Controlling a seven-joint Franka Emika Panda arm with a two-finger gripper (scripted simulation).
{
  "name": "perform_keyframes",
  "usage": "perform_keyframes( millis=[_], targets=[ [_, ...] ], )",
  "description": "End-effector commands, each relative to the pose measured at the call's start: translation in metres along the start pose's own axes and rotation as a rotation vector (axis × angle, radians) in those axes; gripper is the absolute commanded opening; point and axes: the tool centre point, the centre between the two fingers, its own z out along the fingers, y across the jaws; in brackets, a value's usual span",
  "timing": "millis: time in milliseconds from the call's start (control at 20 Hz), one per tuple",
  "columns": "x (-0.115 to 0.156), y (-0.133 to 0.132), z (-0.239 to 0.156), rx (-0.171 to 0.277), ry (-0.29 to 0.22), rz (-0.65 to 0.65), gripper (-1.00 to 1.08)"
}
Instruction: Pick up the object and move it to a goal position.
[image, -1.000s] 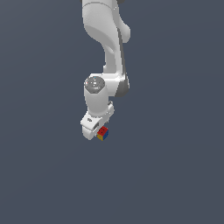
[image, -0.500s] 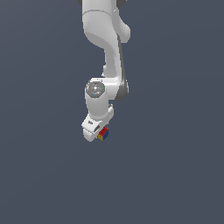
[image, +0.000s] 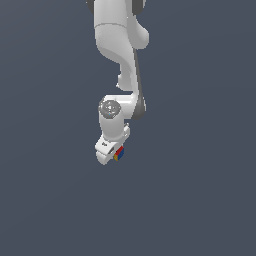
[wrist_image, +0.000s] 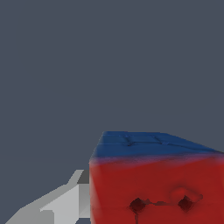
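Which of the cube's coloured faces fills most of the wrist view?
The red face of the cube, marked with dark dots; the blue face is just a thin foreshortened band beside it, and yellow is not visible there.

cube (wrist_image: 155, 179) cut off at wrist view's edge, gripper (image: 114, 155) fingertips indistinct, arm (image: 120, 40) top cropped

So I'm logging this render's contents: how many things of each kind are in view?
Robot arm: 1
Claw: 1, open, coming down around the cube
Cube with red, yellow and blue faces: 1; the wrist view shows its red face with dark dots and a blue face
Total: 3
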Motion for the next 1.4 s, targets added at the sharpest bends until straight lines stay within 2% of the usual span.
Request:
perform_keyframes(
  millis=[0,700,1000,1350],
  targets=[
    [0.000,0.000,0.001,0.000,0.000,0.000,-1.00],
    [0.001,0.005,-0.009,-0.001,0.000,0.000,-1.00],
    [0.005,0.017,-0.037,-0.001,0.001,0.000,-1.00],
    [0.013,0.042,-0.089,0.000,0.002,-0.001,-1.00]
  ],
)
